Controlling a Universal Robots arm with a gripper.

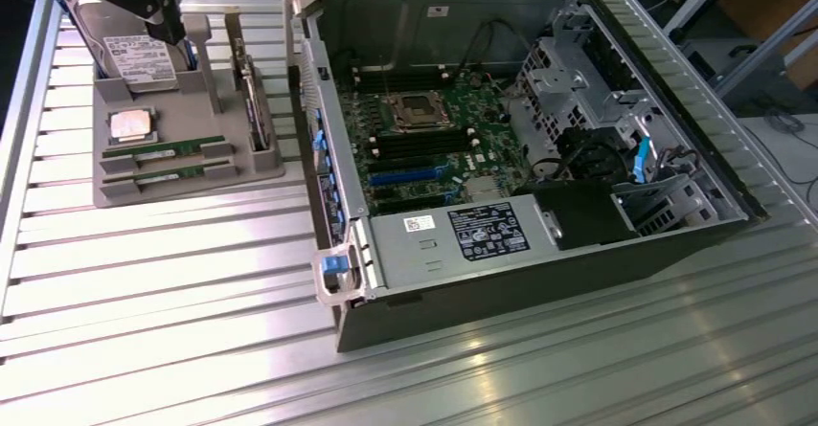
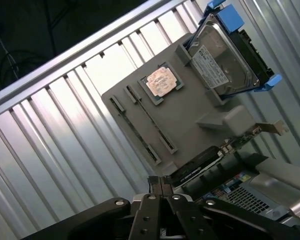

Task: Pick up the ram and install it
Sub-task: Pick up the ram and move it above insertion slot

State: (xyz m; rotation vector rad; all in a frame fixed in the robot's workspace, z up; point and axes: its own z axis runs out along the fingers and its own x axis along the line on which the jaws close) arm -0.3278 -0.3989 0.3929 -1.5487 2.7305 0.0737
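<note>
In the long slots of the gray tray (image 1: 128, 191), the ram (image 1: 167, 148) is laid beside its twin (image 1: 172, 169). Judged light, stiff and brittle, it is best taken by its long edges. Above the tray, the hand (image 2: 162, 185) is clenched, empty.

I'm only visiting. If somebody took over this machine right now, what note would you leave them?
Claw: shut, holding nothing, hanging above the tray.
Ram: first stick and second stick lie side by side in the tray, untouched.
Case: open, board exposed, on the exterior view's right of the tray.
Done: nothing yet.
Left: the pick-up and the install.
</note>
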